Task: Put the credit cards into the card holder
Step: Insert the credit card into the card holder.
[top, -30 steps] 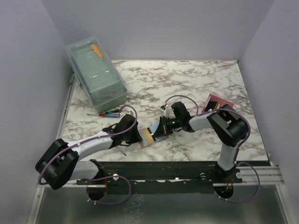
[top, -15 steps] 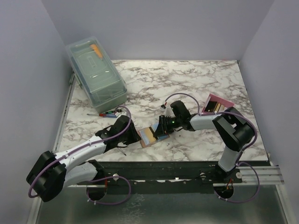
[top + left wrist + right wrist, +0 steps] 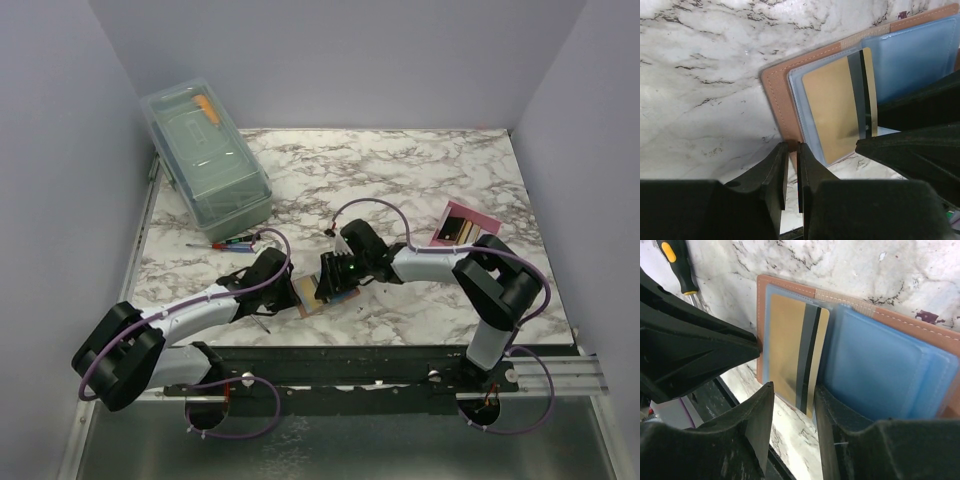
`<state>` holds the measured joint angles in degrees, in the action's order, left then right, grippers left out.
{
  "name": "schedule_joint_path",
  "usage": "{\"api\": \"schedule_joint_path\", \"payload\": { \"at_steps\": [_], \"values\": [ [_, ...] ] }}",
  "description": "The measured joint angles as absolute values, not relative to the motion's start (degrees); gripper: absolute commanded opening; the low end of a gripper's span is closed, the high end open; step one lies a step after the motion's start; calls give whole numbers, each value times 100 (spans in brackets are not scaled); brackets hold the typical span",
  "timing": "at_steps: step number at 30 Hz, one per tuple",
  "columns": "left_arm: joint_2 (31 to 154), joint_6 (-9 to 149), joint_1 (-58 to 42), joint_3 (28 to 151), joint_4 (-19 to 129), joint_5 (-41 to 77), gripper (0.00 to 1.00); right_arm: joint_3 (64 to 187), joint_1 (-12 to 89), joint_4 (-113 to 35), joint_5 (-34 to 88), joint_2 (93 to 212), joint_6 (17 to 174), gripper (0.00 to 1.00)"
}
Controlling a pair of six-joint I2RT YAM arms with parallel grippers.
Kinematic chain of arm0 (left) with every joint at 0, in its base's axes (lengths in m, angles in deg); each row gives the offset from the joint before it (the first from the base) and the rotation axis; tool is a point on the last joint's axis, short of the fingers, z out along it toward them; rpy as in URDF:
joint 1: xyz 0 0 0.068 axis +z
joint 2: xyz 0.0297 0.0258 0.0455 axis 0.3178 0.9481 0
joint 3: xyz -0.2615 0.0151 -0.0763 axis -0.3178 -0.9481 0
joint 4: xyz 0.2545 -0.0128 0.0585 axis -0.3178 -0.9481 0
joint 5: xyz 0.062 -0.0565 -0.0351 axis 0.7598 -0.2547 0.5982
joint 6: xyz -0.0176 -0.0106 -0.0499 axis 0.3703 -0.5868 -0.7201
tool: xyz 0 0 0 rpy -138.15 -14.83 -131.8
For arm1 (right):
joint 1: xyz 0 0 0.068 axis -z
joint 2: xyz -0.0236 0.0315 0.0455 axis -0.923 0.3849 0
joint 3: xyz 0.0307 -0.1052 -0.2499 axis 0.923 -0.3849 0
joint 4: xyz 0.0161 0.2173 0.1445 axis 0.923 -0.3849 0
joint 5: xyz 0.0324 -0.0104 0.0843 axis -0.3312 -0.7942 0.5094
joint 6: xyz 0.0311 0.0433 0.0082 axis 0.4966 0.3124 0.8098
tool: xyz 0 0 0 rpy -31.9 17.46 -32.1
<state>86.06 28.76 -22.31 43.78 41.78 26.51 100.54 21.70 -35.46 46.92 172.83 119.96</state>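
Around the open tan leather card holder [image 3: 780, 100] you have little room: left pincer [image 3: 792, 150] at its edge, right pincer [image 3: 794, 395] over its blue pockets, a yellow-and-black screwdriver [image 3: 676, 265] beside. Between the pincers seems no passage; the far marble surface [image 3: 400, 170] lies open.

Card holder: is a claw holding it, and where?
Cannot tell: left gripper is nearly shut at the card holder edge; right gripper is open, holding nothing.
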Motion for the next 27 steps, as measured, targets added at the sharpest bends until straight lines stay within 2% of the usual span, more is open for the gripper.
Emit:
{"api": "schedule_joint_path", "payload": {
  "at_steps": [5, 23, 27],
  "values": [
    [8615, 2916, -2231, 4378, 4235, 2649, 18, 10156, 2130, -3896, 4285, 17163, 11983, 55],
    [8750, 3032, -2231, 4450, 4331, 2647, 15, 10434, 1645, -4270, 3667, 17189, 12000, 56],
    [8774, 3104, -2220, 4476, 4331, 2632, 15, 10425, 1636, -4270, 3542, 17176, 12131, 60]
  ]
}}
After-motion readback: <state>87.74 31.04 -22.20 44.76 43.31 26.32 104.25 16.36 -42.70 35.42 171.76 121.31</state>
